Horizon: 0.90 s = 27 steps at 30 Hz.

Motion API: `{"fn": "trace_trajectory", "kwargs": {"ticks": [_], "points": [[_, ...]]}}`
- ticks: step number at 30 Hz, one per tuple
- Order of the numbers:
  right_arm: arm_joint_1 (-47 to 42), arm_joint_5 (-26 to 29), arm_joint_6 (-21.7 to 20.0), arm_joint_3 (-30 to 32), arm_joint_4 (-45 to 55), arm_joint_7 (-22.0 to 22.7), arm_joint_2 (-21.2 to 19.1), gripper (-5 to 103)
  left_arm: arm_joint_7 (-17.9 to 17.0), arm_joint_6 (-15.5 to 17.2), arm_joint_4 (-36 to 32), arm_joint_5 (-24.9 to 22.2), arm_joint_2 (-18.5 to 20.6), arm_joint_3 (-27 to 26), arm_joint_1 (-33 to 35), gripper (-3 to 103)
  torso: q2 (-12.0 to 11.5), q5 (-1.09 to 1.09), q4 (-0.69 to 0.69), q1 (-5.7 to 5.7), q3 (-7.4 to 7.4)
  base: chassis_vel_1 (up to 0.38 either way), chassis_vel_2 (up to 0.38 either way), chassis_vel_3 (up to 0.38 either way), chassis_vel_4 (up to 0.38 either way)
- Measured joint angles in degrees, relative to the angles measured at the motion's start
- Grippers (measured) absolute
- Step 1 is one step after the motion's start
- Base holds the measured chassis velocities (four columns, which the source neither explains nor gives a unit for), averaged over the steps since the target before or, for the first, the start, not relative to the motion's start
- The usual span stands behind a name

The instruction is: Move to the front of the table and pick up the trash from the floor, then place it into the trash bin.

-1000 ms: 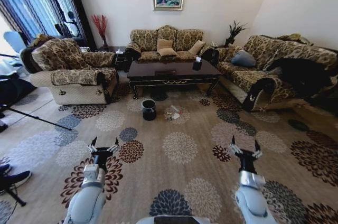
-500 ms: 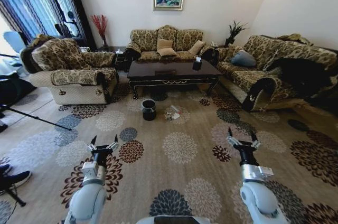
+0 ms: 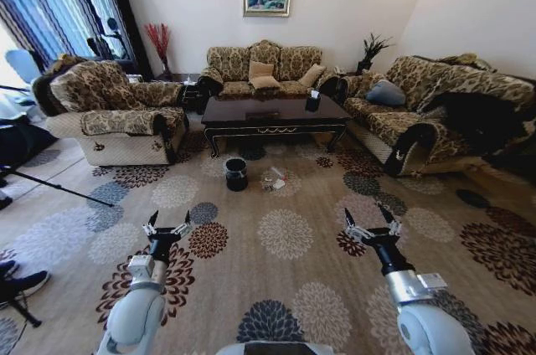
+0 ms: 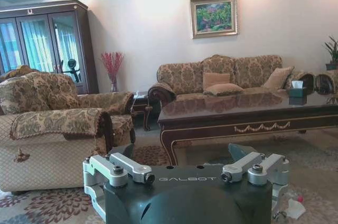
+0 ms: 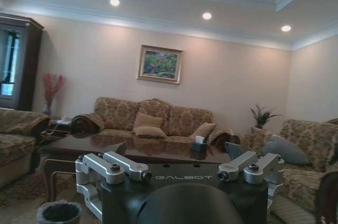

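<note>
The dark glossy table (image 3: 234, 112) stands across the room, in front of the middle sofa. On the patterned floor (image 3: 285, 271) before it sits the small black trash bin (image 3: 236, 173). The trash (image 3: 275, 177), a few pale scraps, lies just right of the bin. My left gripper (image 3: 167, 223) and right gripper (image 3: 369, 219) hover open over the carpet, well short of the trash, holding nothing. In the left wrist view the open gripper (image 4: 182, 152) faces the table (image 4: 248, 113), with a trash scrap (image 4: 293, 208) low beside it. In the right wrist view the open gripper (image 5: 179, 150) faces the table (image 5: 132, 147) and bin (image 5: 59, 212).
An armchair (image 3: 109, 112) flanks the table on the left and a long sofa (image 3: 435, 112) on the right. A dark tissue box (image 3: 312, 102) stands on the table. Tripod legs (image 3: 50, 187) and a shoe (image 3: 21, 284) lie at the far left. Open carpet stretches between me and the bin.
My right arm has reached forward and swung inward to the left. The left gripper has edged slightly forward. The room and the trash have not shifted.
</note>
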Motion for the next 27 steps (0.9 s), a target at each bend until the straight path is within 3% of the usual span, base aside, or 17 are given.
{"fn": "trace_trajectory", "kwargs": {"ticks": [7,10,18,27], "points": [[-1.32,0.2,0.21,1.01,1.51,1.5,1.5,100,-0.36,-1.02,-0.34,-2.3,2.35,-0.37,0.52,100,0.0,0.0,0.0,0.0,0.0,0.0,0.0,0.0,0.0],[-1.92,0.2,0.57,1.08,2.67,1.57,2.38,100,-0.3,-3.9,0.89,-4.03,3.3,0.21,1.35,100,0.0,-0.01,0.0,0.0,0.0,0.0,0.0,0.0,0.0],[-1.35,-0.52,1.78,1.21,2.25,1.92,3.47,100,0.58,-5.13,3.23,-4.36,3.77,1.34,1.29,100,-0.03,0.0,0.0,-0.02,-0.01,0.0,0.0,0.0,0.0],[-1.24,-1.43,1.72,1.19,1.85,2.82,4.16,100,1.94,-7.19,5.25,-3.47,3.84,2.53,0.15,100,-2.18,0.0,0.0,-1.01,-1.18,0.0,0.0,0.0,0.0]]}}
